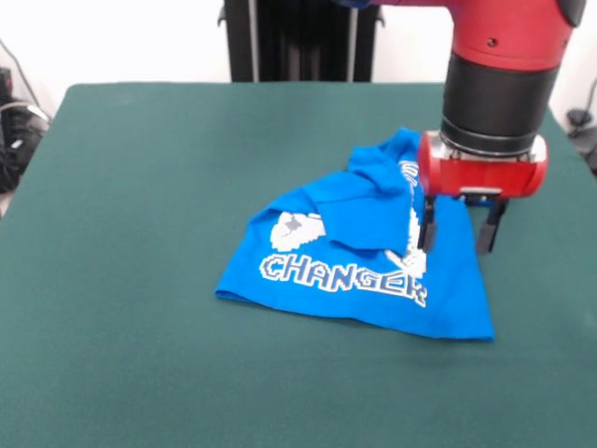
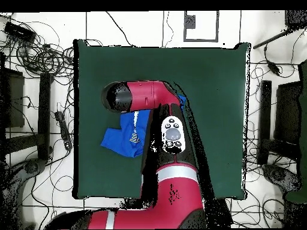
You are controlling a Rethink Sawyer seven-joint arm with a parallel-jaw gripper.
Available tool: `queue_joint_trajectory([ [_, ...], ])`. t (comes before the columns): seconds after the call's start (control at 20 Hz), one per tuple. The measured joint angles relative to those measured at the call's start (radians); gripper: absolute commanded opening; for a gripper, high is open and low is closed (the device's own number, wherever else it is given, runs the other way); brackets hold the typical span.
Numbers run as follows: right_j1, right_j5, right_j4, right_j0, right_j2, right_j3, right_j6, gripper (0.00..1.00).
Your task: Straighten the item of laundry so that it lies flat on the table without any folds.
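- The T-shirt's (image 1: pixel 373 271) straight lower edge, running from a left corner to a right corner, is the part nearest the camera in the front view; the word "CHANGER" reads just above it.
- The T-shirt lies right of the middle of the table (image 1: pixel 140 280), partly flat: the lower half is spread, while the upper part is bunched and folded over onto the print, with a raised peak at the far end.
- Wide bare green cloth lies to the left of the shirt and in front of it; on the right, a narrower strip remains between the shirt's right edge and the table's side edge.
- From overhead, the shirt (image 2: pixel 123 141) shows only as a blue patch beside and partly under the red arm (image 2: pixel 174 179), well inside the table's edges on every side.
- The gripper (image 1: pixel 459 229) hangs over the shirt's right border, its two dark fingers (image 1: pixel 427 227) spread apart with nothing between them; the left finger is over the blue fabric, the right one is at or just past the cloth's edge. Whether the tips touch the fabric I cannot tell.
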Motion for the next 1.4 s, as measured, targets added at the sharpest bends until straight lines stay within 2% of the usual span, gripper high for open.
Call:
queue_joint_trajectory([
  [1.1, 0.009, 0.0, -0.034, -0.074, 0.0, 0.003, 0.0, 1.0],
  [1.4, 0.013, -0.008, -0.068, -0.08, 0.0, 0.007, 0.0, 1.0],
])
